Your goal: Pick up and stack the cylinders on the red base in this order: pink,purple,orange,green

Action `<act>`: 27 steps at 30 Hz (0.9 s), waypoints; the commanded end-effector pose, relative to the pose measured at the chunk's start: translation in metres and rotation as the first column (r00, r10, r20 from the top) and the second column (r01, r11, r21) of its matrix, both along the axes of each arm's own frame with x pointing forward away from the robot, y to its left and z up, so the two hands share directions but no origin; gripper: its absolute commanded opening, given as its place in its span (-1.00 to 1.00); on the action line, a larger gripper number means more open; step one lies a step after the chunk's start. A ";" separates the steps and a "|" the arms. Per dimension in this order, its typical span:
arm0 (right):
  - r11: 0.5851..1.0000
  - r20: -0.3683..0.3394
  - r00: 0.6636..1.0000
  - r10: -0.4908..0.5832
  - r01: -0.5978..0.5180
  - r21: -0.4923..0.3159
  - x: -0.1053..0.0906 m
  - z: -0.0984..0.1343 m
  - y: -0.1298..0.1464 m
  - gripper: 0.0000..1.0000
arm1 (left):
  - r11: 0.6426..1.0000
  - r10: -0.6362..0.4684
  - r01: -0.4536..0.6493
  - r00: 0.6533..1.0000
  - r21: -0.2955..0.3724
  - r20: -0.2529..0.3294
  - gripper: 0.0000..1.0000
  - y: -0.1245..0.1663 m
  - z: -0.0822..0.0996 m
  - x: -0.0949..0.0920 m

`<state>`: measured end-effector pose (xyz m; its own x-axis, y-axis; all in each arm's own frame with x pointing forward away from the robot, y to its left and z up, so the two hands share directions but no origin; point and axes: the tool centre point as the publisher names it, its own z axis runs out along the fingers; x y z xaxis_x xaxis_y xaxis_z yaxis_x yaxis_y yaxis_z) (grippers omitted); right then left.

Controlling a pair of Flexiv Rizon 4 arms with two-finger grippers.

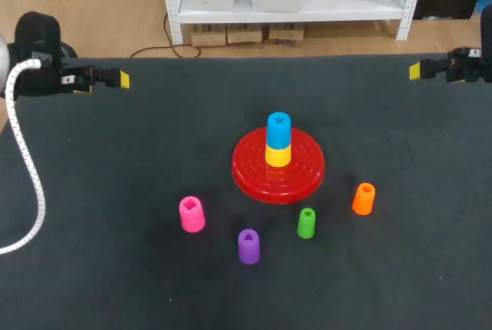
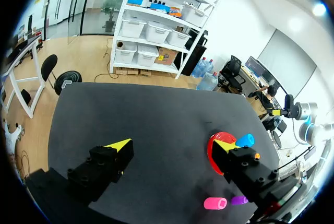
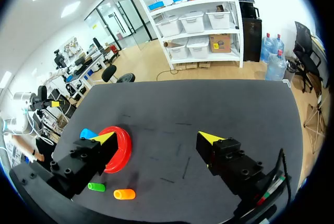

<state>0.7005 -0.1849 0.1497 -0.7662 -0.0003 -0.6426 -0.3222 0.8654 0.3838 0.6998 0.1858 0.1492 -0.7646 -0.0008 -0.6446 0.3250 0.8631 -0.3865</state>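
The red base [image 1: 250, 172] lies mid-table with a yellow cylinder [image 1: 278, 155] and a blue one [image 1: 278, 126] stacked on its middle. In front of it stand the pink cylinder [image 1: 191, 214], purple cylinder [image 1: 248, 246], green cylinder [image 1: 307, 222] and orange cylinder [image 1: 364, 198], each apart from the others. My left gripper [image 1: 119, 79] hovers at the far left edge, open and empty [image 2: 169, 144]. At the far right edge my right gripper [image 1: 416, 70] is open and empty too [image 3: 156, 136]. The right wrist view shows the base [image 3: 122, 151], green [image 3: 96, 187] and orange [image 3: 124, 194] cylinders.
A white corrugated cable [image 1: 29, 184] from my left arm loops over the table's left side. The table is covered in a dark cloth [image 1: 138, 153].
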 end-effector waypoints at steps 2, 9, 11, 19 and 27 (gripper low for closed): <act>1.000 0.000 1.000 -0.001 0.001 0.000 0.000 0.000 0.000 1.00 | 1.000 0.004 -0.004 1.000 0.007 -0.005 1.00 -0.001 0.001 0.000; 1.000 0.000 1.000 -0.001 0.001 0.000 0.000 0.000 0.000 1.00 | 1.000 0.004 -0.004 1.000 0.007 -0.005 1.00 -0.001 0.001 0.000; 1.000 0.000 1.000 -0.001 0.001 0.000 0.000 0.000 0.000 1.00 | 1.000 0.004 -0.004 1.000 0.007 -0.005 1.00 -0.001 0.001 0.000; 1.000 0.000 1.000 -0.001 0.001 0.000 0.000 0.000 0.000 1.00 | 1.000 0.004 -0.004 1.000 0.007 -0.005 1.00 -0.001 0.001 0.000; 1.000 0.000 1.000 -0.001 0.001 0.000 0.000 0.000 0.000 1.00 | 0.999 -0.043 0.042 0.999 0.019 0.012 1.00 -0.003 0.001 0.001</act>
